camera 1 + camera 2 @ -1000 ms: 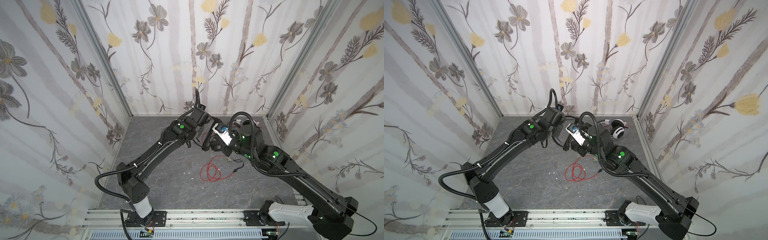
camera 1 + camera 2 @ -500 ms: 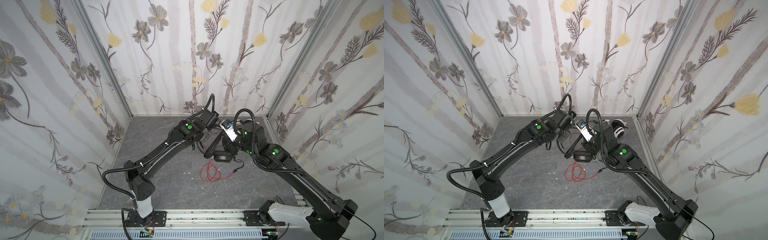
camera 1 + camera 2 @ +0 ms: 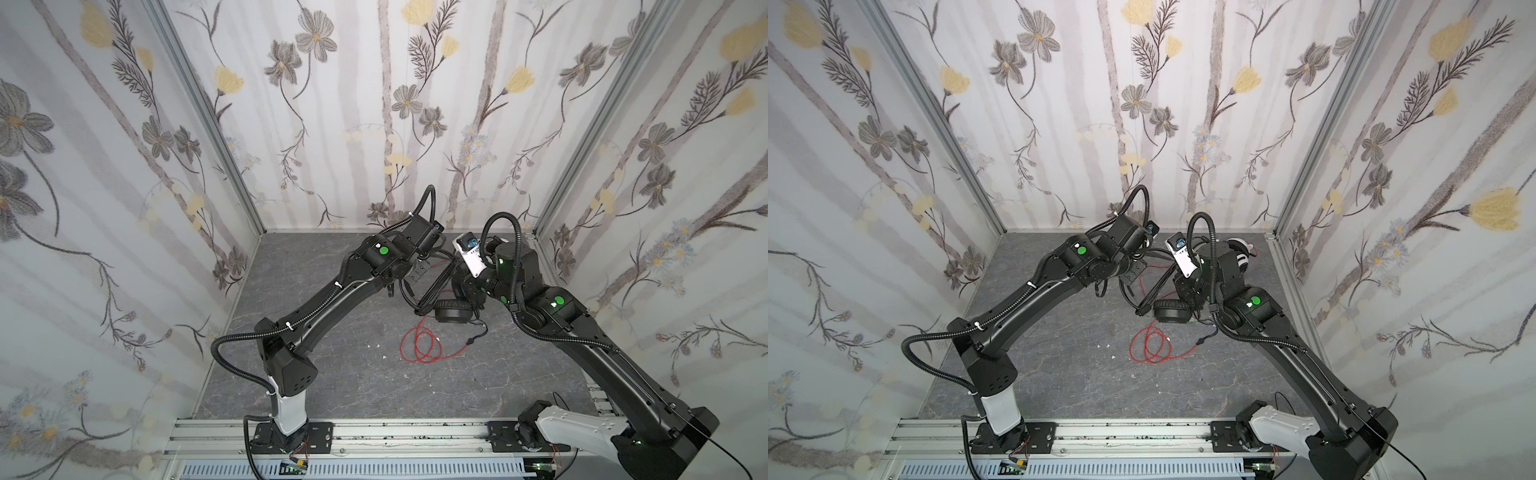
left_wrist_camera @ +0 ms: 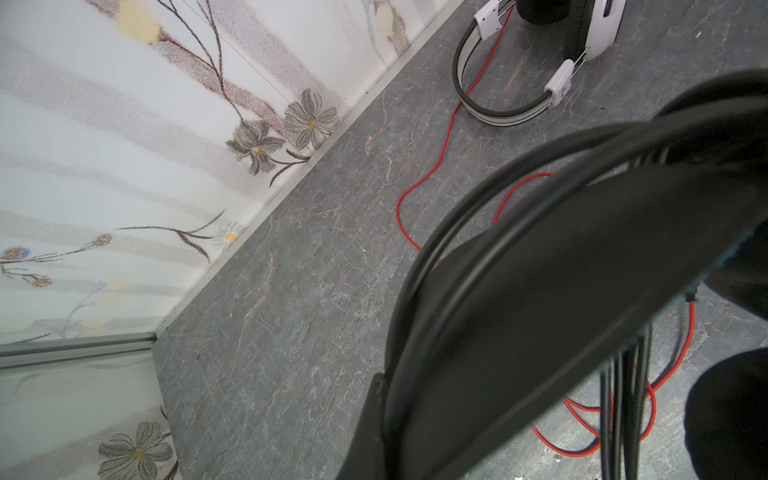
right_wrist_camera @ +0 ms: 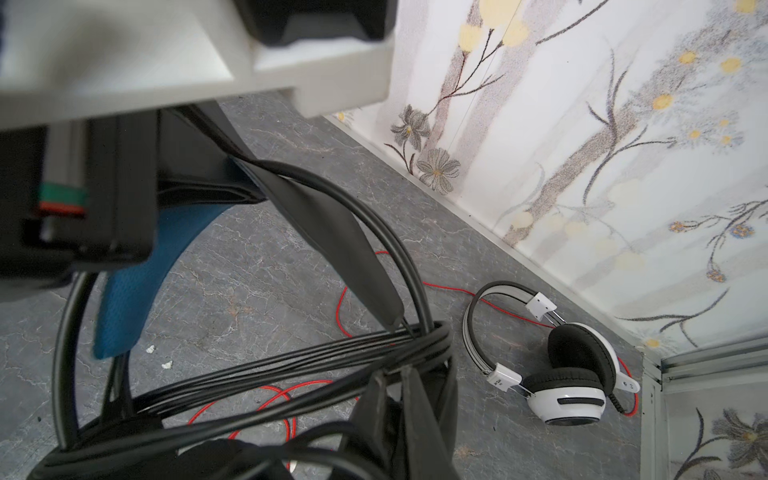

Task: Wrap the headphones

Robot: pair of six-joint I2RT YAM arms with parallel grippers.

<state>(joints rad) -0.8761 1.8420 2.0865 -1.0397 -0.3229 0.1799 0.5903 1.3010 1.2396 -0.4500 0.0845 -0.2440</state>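
Left gripper [image 3: 420,272] is clenched on the headband [image 5: 332,232] of the black headphones [image 3: 453,311], holding the band up off the table [image 3: 332,382]. One earcup sits low, just near-side of the fingers; can't tell if it rests on the table. The black cable [image 5: 332,353] lies in several turns across the band, bundled right at the tips of the right gripper [image 5: 395,386]. Right fingers are nearly together; can't tell whether a strand is pinched between them.

My read: mid-wrap on the black pair. The white headphones [image 5: 569,399] are untouched, lying beyond the right fingers near the wall corner. Their red cable [image 3: 419,345] trails under the held pair to a loose loop on the near side.

To do it well:
- Left clamp rigid.
- Right hand lays each turn beside the last, light tension, no crossings.
- Slack is the main risk — loose turns could slide off the band end.
- Lift the black strand clear of the red cable so it doesn't get wound in.

Room: back wall [image 3: 374,187] and right wall [image 3: 623,208] are close behind both sets of fingers, and the wrists are crowded together. Open table beyond the left arm and on the near side, toward the bases, so swing loops that way.
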